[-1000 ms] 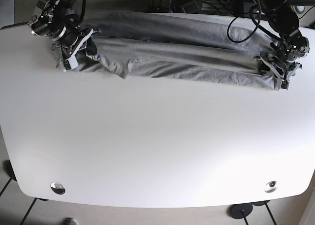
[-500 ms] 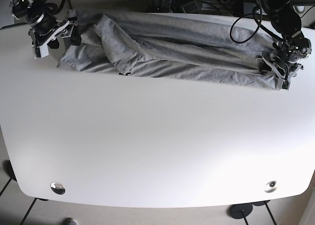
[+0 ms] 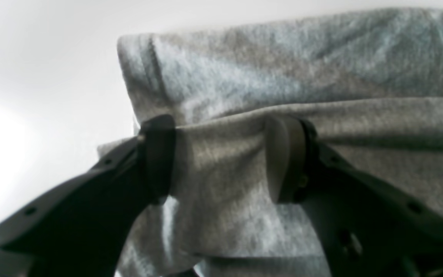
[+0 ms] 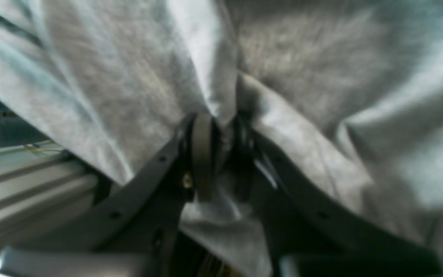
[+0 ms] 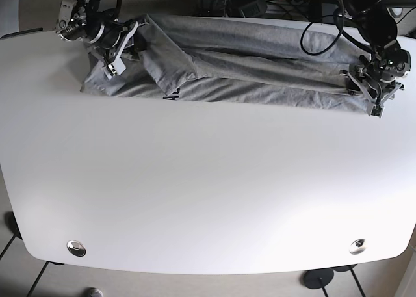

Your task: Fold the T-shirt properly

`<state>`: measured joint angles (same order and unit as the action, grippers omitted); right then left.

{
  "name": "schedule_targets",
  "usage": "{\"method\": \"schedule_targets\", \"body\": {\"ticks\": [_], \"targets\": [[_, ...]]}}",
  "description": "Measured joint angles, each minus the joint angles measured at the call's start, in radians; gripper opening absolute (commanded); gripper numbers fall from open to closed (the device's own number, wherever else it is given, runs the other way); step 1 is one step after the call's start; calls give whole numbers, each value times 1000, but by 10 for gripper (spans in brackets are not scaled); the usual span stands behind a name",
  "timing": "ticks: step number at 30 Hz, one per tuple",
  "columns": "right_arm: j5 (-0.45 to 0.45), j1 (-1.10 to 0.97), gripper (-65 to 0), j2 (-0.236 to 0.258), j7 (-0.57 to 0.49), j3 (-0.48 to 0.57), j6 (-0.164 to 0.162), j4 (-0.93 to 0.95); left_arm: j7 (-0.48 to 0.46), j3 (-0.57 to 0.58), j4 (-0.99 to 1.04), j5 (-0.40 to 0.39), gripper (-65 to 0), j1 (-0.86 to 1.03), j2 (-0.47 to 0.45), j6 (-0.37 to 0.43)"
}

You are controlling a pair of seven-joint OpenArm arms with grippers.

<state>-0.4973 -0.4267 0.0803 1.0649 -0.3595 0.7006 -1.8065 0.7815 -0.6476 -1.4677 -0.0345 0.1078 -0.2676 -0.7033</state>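
A white table (image 5: 208, 180) carries a grey T-shirt (image 5: 260, 69) stretched along its far edge.

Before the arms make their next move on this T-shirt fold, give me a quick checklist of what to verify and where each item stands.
1. Right tool pinching fabric: ok, its jaws are shut on a bunched fold of the T-shirt.
2. Left tool gripping fabric: cannot tell. Cloth lies between its jaws, but they stand apart.
3. Shirt fully on the table: not ok, it reaches over the far edge.
4. Fold lying flat: not ok, a flap is doubled over near the right tool with wrinkles.
5. Cables off the shirt: not ok, a loop hangs over its far edge.
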Motion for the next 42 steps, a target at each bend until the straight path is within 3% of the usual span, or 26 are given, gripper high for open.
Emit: {"method": "schedule_targets", "body": {"ticks": [3,5,8,11,15,20,23,26,27,31,42], "targets": [[-8,71,-563,24,-100,8,32,127,-25,-9,43,-30,-307,-3,-13,0],[-14,172,-563,46,-183,13,37,253,-26,-9,60,-31,-307,-8,-24,-1],[-21,291,-563,82,-221,16,45,384,-47,-10,84,-44,-307,-13,-26,-1],[1,386,-563,127,-206,17,41,459,-104,-10,163,-45,-307,-70,-29,-2],[4,403,-563,130,-204,14,40,473,-150,-5,223,-69,-307,-87,-55,-17],[23,401,-568,119,-191,14,33,446,-89,-4,175,-52,-301,-109,-44,-12],[27,401,-568,110,-190,13,24,436,34,-18,41,-207,-297,-88,-56,5],[29,399,-569,108,-190,14,22,433,151,-130,-11,-416,-189,-90,-97,3],[29,399,-569,108,-190,14,22,433,185,-172,-10,-452,-157,-72,-100,6],[30,399,-569,108,-190,14,22,432,235,-210,-4,-560,-146,-2,-87,6],[30,399,-569,108,-190,14,22,432,217,-243,164,-572,-149,43,-87,8]]}}
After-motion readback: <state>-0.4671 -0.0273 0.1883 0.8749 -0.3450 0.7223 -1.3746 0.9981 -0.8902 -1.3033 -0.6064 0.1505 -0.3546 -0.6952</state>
